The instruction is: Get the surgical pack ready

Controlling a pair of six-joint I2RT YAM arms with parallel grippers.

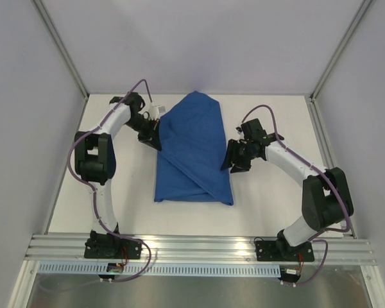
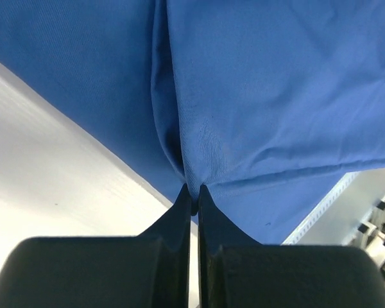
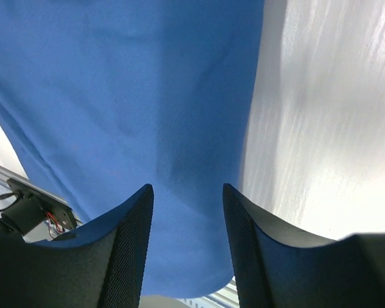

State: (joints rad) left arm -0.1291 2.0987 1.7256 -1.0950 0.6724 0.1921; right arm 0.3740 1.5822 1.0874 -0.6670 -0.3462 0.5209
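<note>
The large royal-blue folded cloth drape [image 1: 196, 151] lies mid-table on the white table [image 1: 269, 205]. The left gripper [image 2: 194, 192] has its jaws pressed together, pinching the drape's left edge. The right gripper [image 3: 187, 192] stands jaws apart over the drape's right edge.

White bench [image 1: 269, 212] at centre, plain pale walls [image 1: 199, 45] at top and sides. Aluminium posts [image 1: 61, 48] cross the upper corners; a ribbed rail [image 1: 199, 247] spans the bottom.
</note>
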